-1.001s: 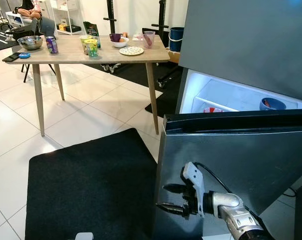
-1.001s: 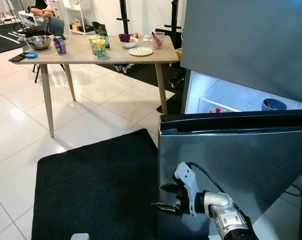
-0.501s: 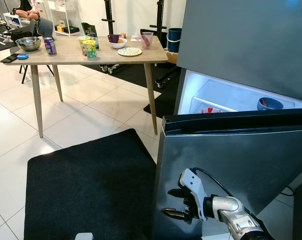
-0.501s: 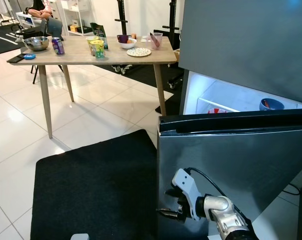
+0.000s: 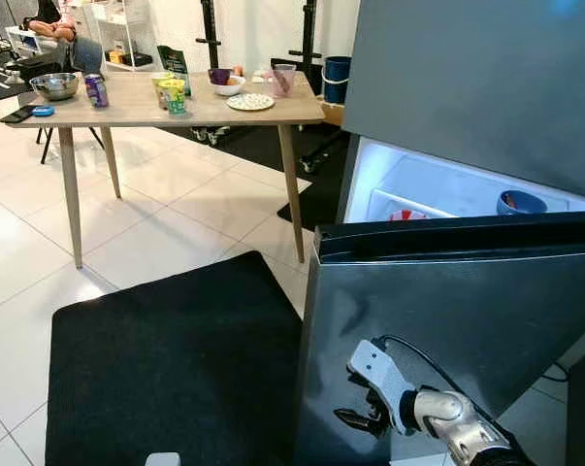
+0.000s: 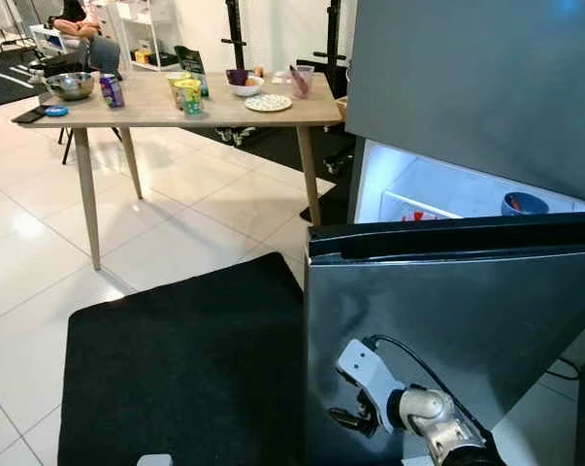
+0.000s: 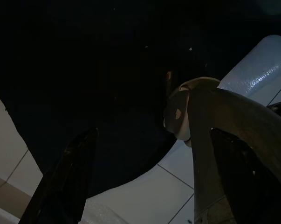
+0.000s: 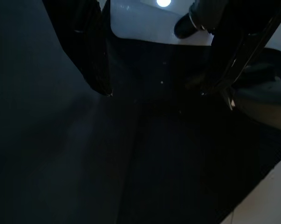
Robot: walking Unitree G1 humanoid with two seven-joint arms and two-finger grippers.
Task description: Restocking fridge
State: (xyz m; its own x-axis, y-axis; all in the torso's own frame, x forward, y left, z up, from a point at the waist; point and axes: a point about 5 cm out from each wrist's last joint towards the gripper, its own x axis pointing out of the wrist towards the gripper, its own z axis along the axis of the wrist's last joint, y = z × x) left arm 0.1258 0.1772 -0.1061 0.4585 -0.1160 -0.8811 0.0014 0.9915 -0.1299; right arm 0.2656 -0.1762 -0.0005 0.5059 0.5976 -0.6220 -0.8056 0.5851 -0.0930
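Note:
The grey fridge's lower door stands swung out toward me, and the lit compartment behind it holds a blue bowl and a red-and-white item. My right gripper hangs low in front of the door's outer face, near its left edge, fingers apart and holding nothing. The right wrist view has its two black fingers spread over dark door and mat. My left gripper hangs idle over the black mat, fingers apart.
A black mat covers the floor left of the door. Behind it a wooden table carries a steel bowl, a can, cups and a plate. A person sits at the far left.
My right gripper has dropped lower along the door's front and drawn slightly to the right. The whole picture has shifted a little with the camera.

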